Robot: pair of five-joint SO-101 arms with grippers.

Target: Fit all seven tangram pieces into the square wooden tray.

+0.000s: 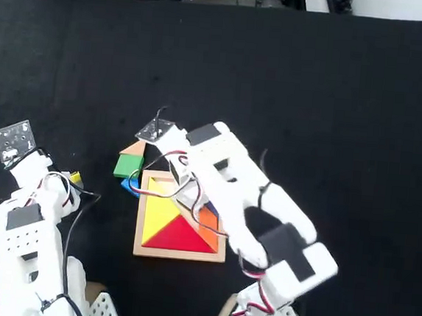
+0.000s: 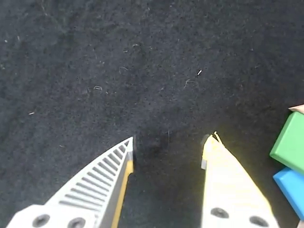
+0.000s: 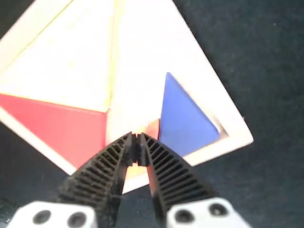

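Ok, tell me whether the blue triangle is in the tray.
In: the blue triangle lies inside the rim of the tray, near one corner.

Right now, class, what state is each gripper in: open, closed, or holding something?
Left gripper: open, empty, over the black table.
Right gripper: closed, tips together over the wooden tray, gripping nothing visible.

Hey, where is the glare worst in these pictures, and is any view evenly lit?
Right wrist view: strong light washes the yellow piece and wooden tray almost white; the blue triangle and red piece show full colour. High view: even light, no glare on the tray. Left wrist view: matte black cloth, evenly lit, faint shadow under the left gripper.
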